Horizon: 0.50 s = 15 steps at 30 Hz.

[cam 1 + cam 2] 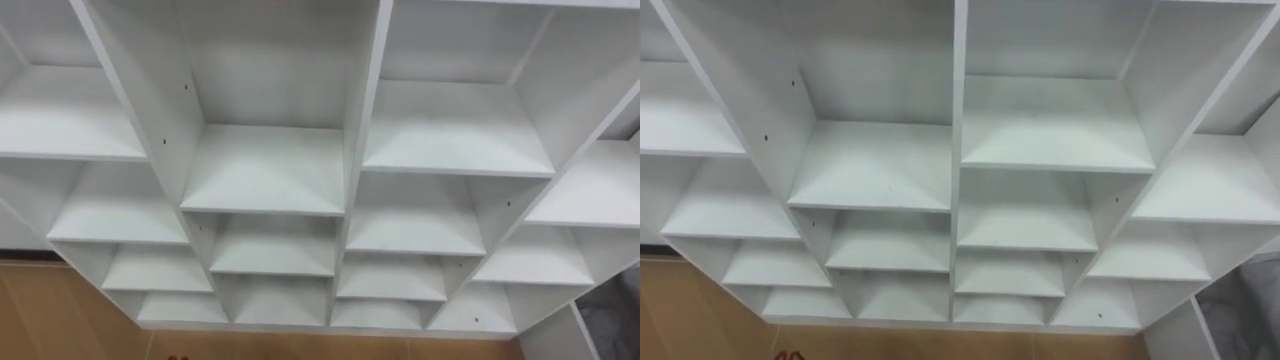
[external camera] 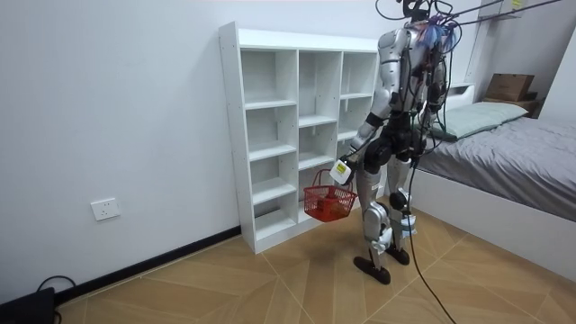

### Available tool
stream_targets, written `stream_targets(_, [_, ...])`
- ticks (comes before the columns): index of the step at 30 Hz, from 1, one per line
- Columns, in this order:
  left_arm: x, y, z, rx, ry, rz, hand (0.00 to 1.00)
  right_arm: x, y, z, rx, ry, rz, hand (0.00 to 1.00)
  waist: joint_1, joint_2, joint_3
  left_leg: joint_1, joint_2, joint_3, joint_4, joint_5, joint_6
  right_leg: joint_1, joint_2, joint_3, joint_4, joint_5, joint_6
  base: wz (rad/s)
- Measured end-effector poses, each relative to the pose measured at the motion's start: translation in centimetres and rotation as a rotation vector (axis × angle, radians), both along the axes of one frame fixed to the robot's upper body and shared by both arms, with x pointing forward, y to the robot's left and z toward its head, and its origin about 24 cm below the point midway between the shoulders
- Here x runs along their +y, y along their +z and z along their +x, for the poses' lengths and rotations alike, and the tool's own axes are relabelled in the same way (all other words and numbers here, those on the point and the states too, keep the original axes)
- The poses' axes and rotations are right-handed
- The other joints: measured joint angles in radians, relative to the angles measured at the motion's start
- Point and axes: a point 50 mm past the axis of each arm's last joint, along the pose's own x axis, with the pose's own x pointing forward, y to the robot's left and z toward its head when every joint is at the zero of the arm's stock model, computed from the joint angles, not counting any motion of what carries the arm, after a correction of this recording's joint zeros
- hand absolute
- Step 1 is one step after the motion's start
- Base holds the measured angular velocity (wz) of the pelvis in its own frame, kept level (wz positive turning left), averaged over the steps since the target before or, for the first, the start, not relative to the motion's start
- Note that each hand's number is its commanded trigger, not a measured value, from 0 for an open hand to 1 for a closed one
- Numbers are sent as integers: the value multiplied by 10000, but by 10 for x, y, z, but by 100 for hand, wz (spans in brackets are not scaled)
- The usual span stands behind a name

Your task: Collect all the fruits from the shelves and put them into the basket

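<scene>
The white closet [image 2: 270, 126] is an open shelf unit with four columns of compartments, and I stand right in front of it. In the eye views its shelves [image 1: 265, 170] show as bare white boards. My left hand [image 2: 340, 171] hangs at my side, fingers curled round the handle of a red wire basket [image 2: 328, 202]. The basket hangs near the closet's lower shelves. A sliver of its red rim [image 1: 788, 355] peeks in at the bottom edge of the eye views.
A bed [image 2: 513, 153] with grey bedding stands close behind me on the room view's right. A cardboard box [image 2: 508, 85] sits beyond it. A white wall with a socket [image 2: 105, 209] runs left of the closet, above wooden floor [image 2: 225, 288].
</scene>
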Motion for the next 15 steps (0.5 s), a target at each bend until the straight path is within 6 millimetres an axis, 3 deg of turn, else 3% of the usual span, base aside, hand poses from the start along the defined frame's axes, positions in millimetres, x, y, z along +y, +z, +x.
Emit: stream_targets(15, [-1, -1, -6, 246, 212, 52, 100, 0, -2, -4, 417, -673, 142, 0, -50, 129, 26, 153, -5, -19, -16, -37, -1, 156, 6, -15, -4, -25, 5, 0])
